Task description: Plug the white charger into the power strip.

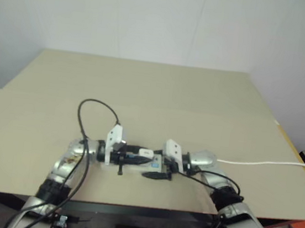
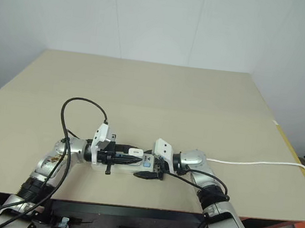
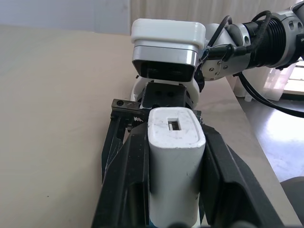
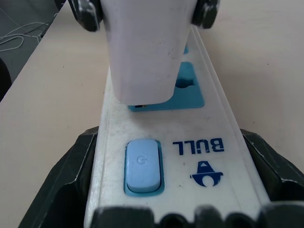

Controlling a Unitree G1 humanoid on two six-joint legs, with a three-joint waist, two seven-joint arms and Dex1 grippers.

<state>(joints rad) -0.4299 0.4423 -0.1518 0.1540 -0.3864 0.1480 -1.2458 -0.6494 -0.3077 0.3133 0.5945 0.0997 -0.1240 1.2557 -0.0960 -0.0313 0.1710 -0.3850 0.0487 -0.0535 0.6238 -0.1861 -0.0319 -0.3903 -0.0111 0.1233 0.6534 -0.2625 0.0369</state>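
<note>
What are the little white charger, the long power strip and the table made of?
The white charger looks like smooth matte plastic, with rounded moulded edges. The power strip also seems hard white plastic, a bit scuffed, with blue plastic sockets and switch. The table looks like a flat, dull tan board, maybe laminate or wood; I can't tell which.

hidden: white charger (image 4: 145, 52) prongs | power strip (image 4: 166, 137) far end

The white charger (image 3: 174, 156) sits between black fingers (image 3: 128, 180). The power strip (image 4: 190, 142) is white with light-blue socket faces, a light-blue switch (image 4: 141, 165) and dark-blue lettering. The table (image 1: 155, 92) is plain beige.
</note>
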